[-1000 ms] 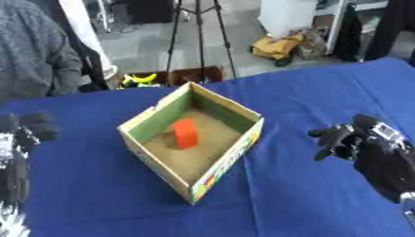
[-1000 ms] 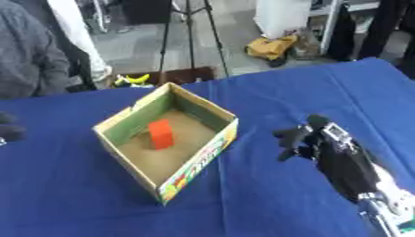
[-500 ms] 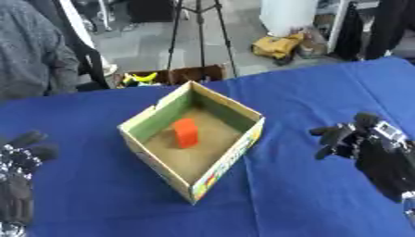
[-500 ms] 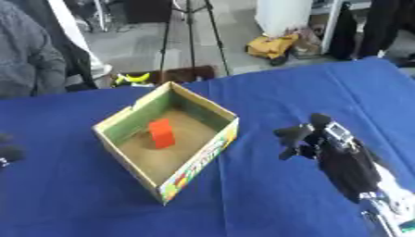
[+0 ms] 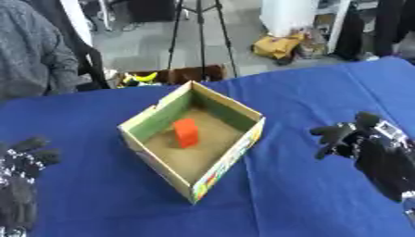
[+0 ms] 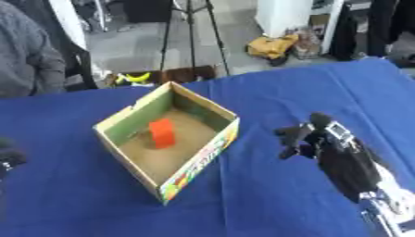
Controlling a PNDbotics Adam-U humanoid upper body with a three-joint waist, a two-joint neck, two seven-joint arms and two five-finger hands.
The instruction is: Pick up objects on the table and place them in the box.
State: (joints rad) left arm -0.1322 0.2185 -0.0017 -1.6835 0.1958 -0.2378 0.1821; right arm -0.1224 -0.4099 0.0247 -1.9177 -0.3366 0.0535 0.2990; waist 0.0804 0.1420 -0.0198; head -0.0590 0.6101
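Note:
An open cardboard box (image 5: 244, 116) sits askew in the middle of the blue table. An orange block (image 5: 185, 132) stands upright on its brown floor. My right hand (image 5: 348, 135) hovers to the right of the box, fingers curled and holding nothing. My left hand (image 5: 22, 162) shows at the lower left edge, well away from the box, with relaxed fingers and nothing in it.
The blue cloth (image 5: 308, 92) covers the whole table. A person in a grey top (image 5: 32, 55) stands beyond the far left edge. Past the table are a tripod (image 5: 198, 32), a yellow object (image 5: 144, 77) on the floor and bags (image 5: 279, 46).
My left hand has dropped lower toward the bottom left corner. The right hand has barely moved. The box and orange block stay put.

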